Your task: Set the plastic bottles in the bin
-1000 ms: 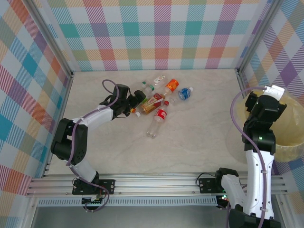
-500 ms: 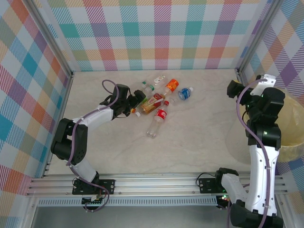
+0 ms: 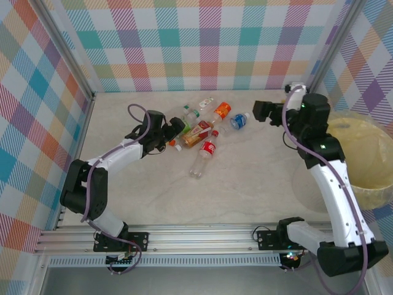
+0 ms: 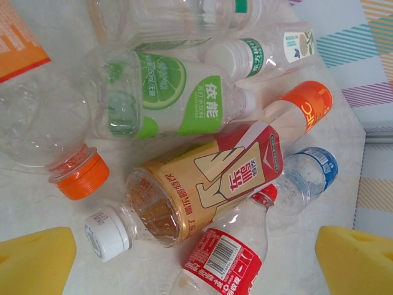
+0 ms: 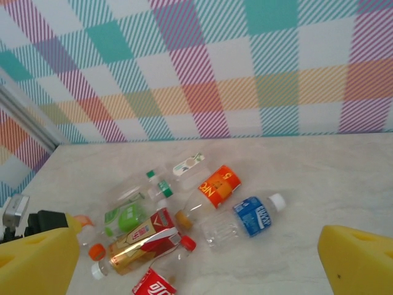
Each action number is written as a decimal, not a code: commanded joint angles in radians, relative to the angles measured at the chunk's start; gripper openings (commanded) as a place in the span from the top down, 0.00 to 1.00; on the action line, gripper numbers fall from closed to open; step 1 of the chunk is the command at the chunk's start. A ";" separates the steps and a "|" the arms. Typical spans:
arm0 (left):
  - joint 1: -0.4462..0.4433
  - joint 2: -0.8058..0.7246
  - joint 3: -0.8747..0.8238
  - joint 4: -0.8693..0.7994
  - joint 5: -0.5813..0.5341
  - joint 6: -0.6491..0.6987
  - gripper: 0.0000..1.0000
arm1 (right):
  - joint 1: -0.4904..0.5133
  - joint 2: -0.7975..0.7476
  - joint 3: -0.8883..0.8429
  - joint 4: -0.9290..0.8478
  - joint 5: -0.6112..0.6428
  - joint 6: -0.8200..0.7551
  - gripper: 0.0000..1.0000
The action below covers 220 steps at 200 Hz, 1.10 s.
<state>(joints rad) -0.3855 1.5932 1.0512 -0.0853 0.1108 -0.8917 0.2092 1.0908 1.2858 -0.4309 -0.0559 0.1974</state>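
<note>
Plastic bottles (image 3: 202, 126) lie heaped on the bench (image 3: 258, 184), well left of the bin (image 3: 374, 195). Left claw (image 3: 177, 129) — jaws wide, holding nothing — sits at the heap's side farthest from the bin. Right claw (image 3: 259, 112), jaws wide and empty, hangs between bin and heap.

green-label bottle (image 4: 166, 101): "依能"; orange-label bottle (image 5: 219, 186): "NFC", "5"; rest unreadable
</note>
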 commanded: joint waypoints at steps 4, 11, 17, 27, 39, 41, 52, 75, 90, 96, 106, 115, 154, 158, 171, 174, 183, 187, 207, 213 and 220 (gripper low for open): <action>-0.012 -0.037 -0.008 -0.053 -0.011 0.057 0.00 | 0.074 0.057 0.036 0.042 0.100 -0.003 0.00; -0.018 -0.041 -0.005 -0.065 -0.014 0.071 0.00 | 0.087 0.066 0.037 0.042 0.129 0.013 0.00; -0.027 -0.044 -0.001 -0.076 -0.020 0.088 0.00 | 0.095 0.072 0.033 0.042 0.151 0.040 0.00; -0.046 -0.045 0.016 -0.110 -0.043 0.123 0.00 | 0.099 0.078 0.019 0.042 0.154 0.096 0.00; -0.077 -0.038 0.048 -0.161 -0.077 0.171 0.00 | 0.103 0.078 -0.003 0.042 0.112 0.133 0.00; -0.083 -0.036 0.055 -0.172 -0.081 0.181 0.00 | 0.106 0.079 -0.004 0.039 0.107 0.137 0.00; -0.115 -0.027 0.083 -0.232 -0.113 0.231 0.00 | 0.115 0.084 -0.014 0.018 0.105 0.164 0.00; -0.196 0.004 0.140 -0.297 -0.161 0.358 0.00 | 0.127 0.088 -0.052 0.002 0.104 0.236 0.00; -0.257 0.045 0.189 -0.352 -0.192 0.450 0.00 | 0.130 0.088 -0.083 0.018 0.096 0.252 0.00; -0.281 0.063 0.209 -0.374 -0.213 0.483 0.00 | 0.130 0.087 -0.090 0.021 0.102 0.258 0.00; -0.319 0.092 0.236 -0.403 -0.258 0.519 0.00 | 0.130 0.090 -0.092 0.020 0.108 0.259 0.00; -0.349 0.118 0.256 -0.423 -0.282 0.544 0.00 | 0.131 0.091 -0.093 0.019 0.112 0.260 0.00; -0.423 0.198 0.266 -0.469 -0.369 0.580 0.00 | 0.131 0.086 -0.109 0.019 0.121 0.258 0.00; -0.424 0.203 0.260 -0.468 -0.362 0.580 0.00 | 0.131 0.084 -0.111 0.020 0.124 0.256 0.00; -0.427 0.219 0.238 -0.458 -0.335 0.581 0.00 | 0.131 0.084 -0.115 0.017 0.132 0.256 0.00; -0.428 0.222 0.233 -0.455 -0.328 0.581 0.00 | 0.131 0.084 -0.115 0.017 0.132 0.254 0.00; -0.431 0.229 0.220 -0.444 -0.308 0.584 0.01 | 0.131 0.085 -0.117 0.018 0.135 0.254 0.00; -0.433 0.233 0.215 -0.438 -0.299 0.585 0.01 | 0.130 0.086 -0.117 0.018 0.136 0.253 0.00; -0.447 0.256 0.202 -0.415 -0.286 0.596 0.04 | 0.130 0.090 -0.115 0.018 0.135 0.256 0.00; -0.451 0.266 0.201 -0.413 -0.294 0.597 0.05 | 0.130 0.091 -0.115 0.018 0.135 0.256 0.00; -0.455 0.276 0.199 -0.409 -0.309 0.593 0.06 | 0.131 0.093 -0.115 0.017 0.136 0.257 0.00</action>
<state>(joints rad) -0.8173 1.8339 1.2640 -0.4988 -0.1879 -0.3206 0.3347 1.1858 1.1778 -0.4278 0.0685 0.4381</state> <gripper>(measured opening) 0.952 0.996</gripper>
